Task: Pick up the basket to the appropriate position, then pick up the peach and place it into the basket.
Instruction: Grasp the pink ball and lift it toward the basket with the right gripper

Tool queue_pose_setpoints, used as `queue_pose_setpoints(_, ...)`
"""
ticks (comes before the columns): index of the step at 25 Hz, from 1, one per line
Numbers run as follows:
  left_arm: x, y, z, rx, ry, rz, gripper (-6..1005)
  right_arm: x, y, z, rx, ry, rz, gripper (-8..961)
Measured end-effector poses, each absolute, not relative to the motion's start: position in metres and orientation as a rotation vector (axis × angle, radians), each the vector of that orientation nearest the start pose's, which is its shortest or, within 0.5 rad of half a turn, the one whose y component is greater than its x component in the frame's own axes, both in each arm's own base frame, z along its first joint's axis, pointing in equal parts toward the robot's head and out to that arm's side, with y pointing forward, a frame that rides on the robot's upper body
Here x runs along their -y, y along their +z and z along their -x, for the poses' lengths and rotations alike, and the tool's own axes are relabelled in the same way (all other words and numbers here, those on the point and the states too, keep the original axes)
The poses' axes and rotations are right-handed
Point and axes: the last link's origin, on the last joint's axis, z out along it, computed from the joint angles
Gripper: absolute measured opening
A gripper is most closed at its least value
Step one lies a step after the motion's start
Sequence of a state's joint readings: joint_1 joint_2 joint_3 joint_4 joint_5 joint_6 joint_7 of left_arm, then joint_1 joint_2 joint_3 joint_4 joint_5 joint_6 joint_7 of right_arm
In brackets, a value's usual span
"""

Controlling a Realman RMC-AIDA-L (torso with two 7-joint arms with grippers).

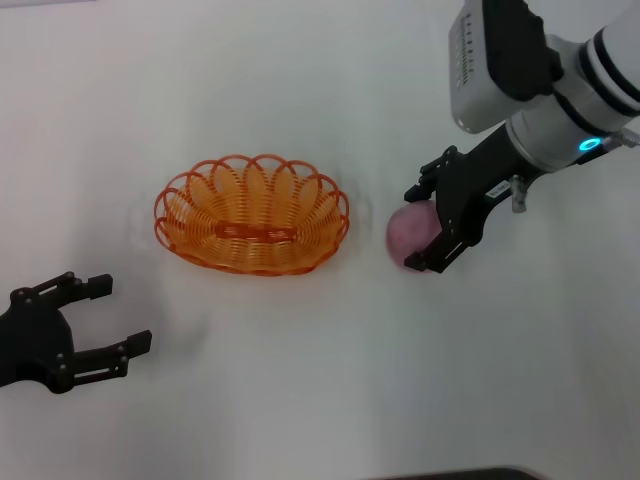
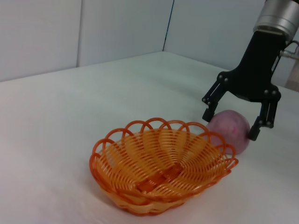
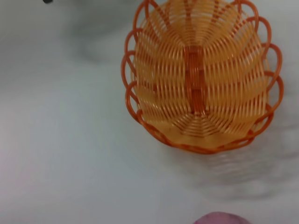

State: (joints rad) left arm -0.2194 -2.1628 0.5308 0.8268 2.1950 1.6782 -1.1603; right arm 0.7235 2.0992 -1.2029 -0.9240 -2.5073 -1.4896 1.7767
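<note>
The orange openwork basket (image 1: pixel 250 215) (image 2: pixel 161 170) (image 3: pixel 201 70) sits empty on the white table, near the middle. Just to its right the pink peach (image 1: pixel 402 238) (image 2: pixel 231 133) (image 3: pixel 219 218) rests on the table. My right gripper (image 1: pixel 413 228) (image 2: pixel 230 126) is lowered over the peach, open, with one finger on each side of it; I cannot tell whether the fingers touch it. At the near left of the table my left gripper (image 1: pixel 122 315) lies open and holds nothing, well clear of the basket.
The white table (image 1: pixel 320 80) carries nothing else. Pale walls stand behind its far edge in the left wrist view.
</note>
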Motion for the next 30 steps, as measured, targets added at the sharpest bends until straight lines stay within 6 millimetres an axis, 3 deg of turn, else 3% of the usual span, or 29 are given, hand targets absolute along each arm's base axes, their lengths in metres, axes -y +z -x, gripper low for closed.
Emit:
queue_pose_setpoints(22,-0.2256,0.0045,0.3404,0.669,-0.512,2.661,887,-0.3580,-0.0432,-0.2129,-0.322,-0.498,3.038,925)
queue_pose_setpoints(30,-0.2263,0.0047,0.3400,0.667,-0.511,2.662,888,-0.3569,-0.0436,-0.2125,-0.312,-0.508,3.043,691)
